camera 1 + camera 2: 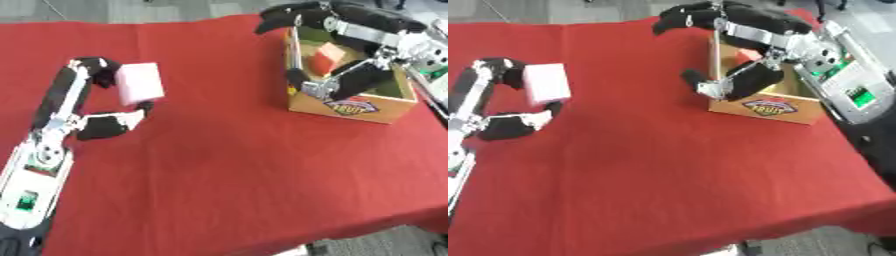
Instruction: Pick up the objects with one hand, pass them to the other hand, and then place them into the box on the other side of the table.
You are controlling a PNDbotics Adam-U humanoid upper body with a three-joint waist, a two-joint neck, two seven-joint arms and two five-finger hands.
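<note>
My left hand [103, 127] is at the left of the red table, fingers and thumb curled round a pale pink block [140, 82] held just above the cloth. On the right stands a cardboard box [350, 107] with a fruit label on its front. Inside it lies a red-orange object [328, 57]. My right hand [754, 26] hovers over the box with its fingers spread wide, the thumb hanging by the box's left wall, and holds nothing that I can see.
The red cloth [227, 160] covers the whole table; its front edge runs along the lower right, with grey floor beyond. My right forearm [846, 85], with its green-lit casing, lies over the table's right side.
</note>
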